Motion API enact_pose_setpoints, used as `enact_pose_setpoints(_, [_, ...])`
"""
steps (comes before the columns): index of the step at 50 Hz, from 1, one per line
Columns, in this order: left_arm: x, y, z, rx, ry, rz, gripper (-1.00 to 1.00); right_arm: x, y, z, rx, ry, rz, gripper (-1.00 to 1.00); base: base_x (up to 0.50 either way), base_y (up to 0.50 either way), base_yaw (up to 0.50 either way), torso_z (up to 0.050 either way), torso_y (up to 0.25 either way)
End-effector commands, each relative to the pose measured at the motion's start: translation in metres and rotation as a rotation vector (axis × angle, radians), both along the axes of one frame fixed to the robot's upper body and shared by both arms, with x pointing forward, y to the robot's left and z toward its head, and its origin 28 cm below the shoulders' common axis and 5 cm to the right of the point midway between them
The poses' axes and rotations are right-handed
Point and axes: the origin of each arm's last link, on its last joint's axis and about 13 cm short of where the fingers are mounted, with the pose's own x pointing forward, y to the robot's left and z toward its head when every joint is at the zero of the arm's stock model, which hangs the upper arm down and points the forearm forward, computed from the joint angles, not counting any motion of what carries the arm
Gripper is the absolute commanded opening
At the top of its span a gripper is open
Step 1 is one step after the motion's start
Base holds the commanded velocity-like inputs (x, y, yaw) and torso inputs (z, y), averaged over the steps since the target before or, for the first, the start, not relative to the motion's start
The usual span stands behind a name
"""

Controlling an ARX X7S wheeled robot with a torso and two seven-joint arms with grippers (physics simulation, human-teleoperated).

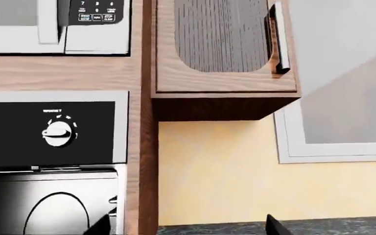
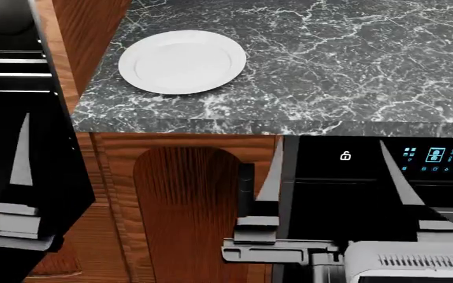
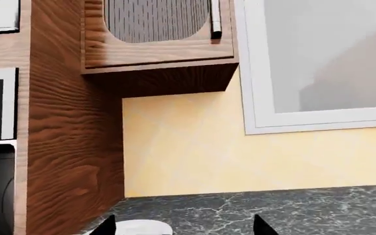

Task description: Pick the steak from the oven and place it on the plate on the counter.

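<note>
Both grippers' jaws parted, empty, plate (image 2: pixel 182 61) on counter (image 2: pixel 353 71) beyond

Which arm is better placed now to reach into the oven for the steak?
Probably the left. In the head view the left gripper hangs open before the dark oven at the left, while the right gripper is in front of the counter. The steak itself is not visible.
</note>
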Motion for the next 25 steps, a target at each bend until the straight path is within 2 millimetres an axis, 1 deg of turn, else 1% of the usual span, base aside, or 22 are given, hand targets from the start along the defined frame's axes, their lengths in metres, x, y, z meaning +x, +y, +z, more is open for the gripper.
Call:
enact_pose_setpoints(1, [-0.038,-0.002,0.058,0.006,-0.157,0.014,1.00,-0.031,0.000,0.065,-0.018,-0.202,0.021,1.00,0.00,0.00,0.00,0.000,0.000])
enact_pose_setpoints(8, [-0.045,0.000,0.074,-0.002,-0.211,0.015,1.00,-0.042,-0.005,0.084,0.011,-0.270,0.005,1.00,0.00,0.00,0.00,0.000,0.000])
enact_pose_setpoints(18, [-0.050,-0.001,0.079,-0.013,-0.235,0.009,1.00,-0.045,-0.002,0.089,0.038,-0.298,0.019,1.00,0.00,0.00,0.00,0.000,0.000])
enact_pose_setpoints(21, [-0.048,-0.001,0.076,-0.013,-0.224,0.013,1.00,-0.042,-0.002,0.087,0.036,-0.288,0.018,1.00,0.00,0.00,0.00,0.000,0.000])
enact_pose_setpoints(25, [-0.045,0.000,0.075,-0.006,-0.210,0.018,1.00,-0.041,-0.002,0.089,0.012,-0.268,0.011,1.00,0.00,0.00,0.00,0.000,0.000])
